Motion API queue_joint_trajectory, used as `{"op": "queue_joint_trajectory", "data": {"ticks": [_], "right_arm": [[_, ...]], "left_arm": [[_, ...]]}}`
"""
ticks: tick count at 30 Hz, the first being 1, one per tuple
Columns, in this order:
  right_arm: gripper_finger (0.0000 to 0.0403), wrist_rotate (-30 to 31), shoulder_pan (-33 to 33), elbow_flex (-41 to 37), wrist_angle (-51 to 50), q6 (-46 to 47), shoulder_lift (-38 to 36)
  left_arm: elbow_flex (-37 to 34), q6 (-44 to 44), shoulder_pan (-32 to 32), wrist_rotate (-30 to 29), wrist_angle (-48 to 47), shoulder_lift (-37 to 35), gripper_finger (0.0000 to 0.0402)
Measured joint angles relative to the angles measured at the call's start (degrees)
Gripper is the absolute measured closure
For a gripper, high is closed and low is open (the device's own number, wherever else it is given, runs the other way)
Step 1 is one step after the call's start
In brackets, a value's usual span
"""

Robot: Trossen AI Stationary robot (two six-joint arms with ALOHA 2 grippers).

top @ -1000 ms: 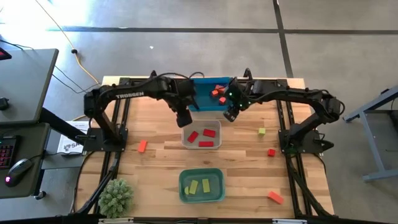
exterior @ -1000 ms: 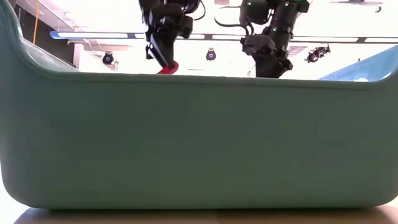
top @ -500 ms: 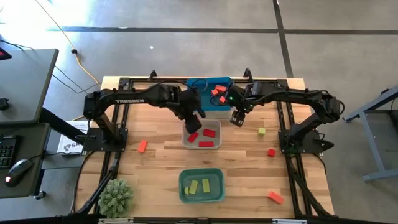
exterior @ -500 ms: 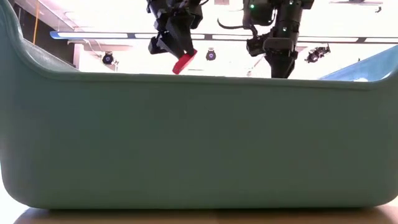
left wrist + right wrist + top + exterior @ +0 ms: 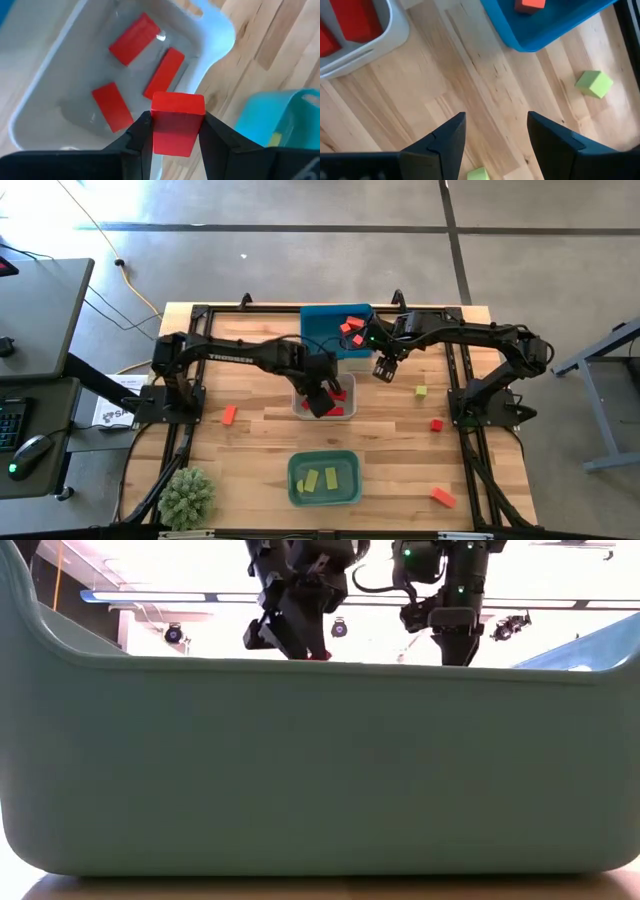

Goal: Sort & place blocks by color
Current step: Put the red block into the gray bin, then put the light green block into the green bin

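Left gripper [image 5: 172, 137]: is clamping a red block [image 5: 176, 122] between both fingers and is hanging directly over the clear-grey bin [image 5: 299, 409] at table centre.
Right gripper [image 5: 495, 135]: is hanging with jaws spread and empty over bare wood, at 3 o'clock of the blue bin [image 5: 322, 330].
Task items: three red blocks are lying flat in the clear-grey bin; orange blocks are sitting in the blue bin; three yellow-green blocks are lying in the teal bin [image 5: 324, 478] at 6 o'clock.
Strays: two yellow-green cubes [image 5: 421, 391], a red cube [image 5: 436, 424] and two orange blocks [image 5: 229, 415] are waiting on the table.
Advice: judged best to release low, over the free floor of the bin, so the block is not bouncing off its neighbours or the rim.
Obscured: in the low view the teal bin wall is blocking everything below the wrists; from above, the left arm is covering part of the clear-grey bin.
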Motion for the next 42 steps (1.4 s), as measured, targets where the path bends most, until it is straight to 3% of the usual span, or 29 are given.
{"op": "queue_joint_trajectory", "data": {"ticks": [5,11,16,28,37,42], "right_arm": [[0.0203,0.0,0.0,0.0,0.0,3.0,0.0],[0.0203,-0.2,0.0,0.0,-0.4,11.0,0.0],[0.0203,-0.7,0.0,0.0,-2.4,17.0,0.0],[0.0203,-2.8,0.2,-0.4,-5.1,27.4,0.0],[0.0203,-2.5,3.9,-7.1,-10.7,34.8,0.0],[0.0203,0.7,7.0,-9.9,-10.6,41.6,-0.1]], "left_arm": [[-0.1,2.8,0.1,0.0,0.0,2.0,0.03],[0.0,5.7,1.8,-0.3,-0.5,2.8,0.0227],[0.0,9.1,3.2,-0.8,-0.6,2.8,0.0199],[-0.1,21.0,5.7,0.2,-2.1,0.8,0.02],[0.0,28.0,6.2,-0.7,-5.8,-4.8,0.02],[0.0,31.1,6.1,-1.1,-8.6,-8.5,0.02]]}}
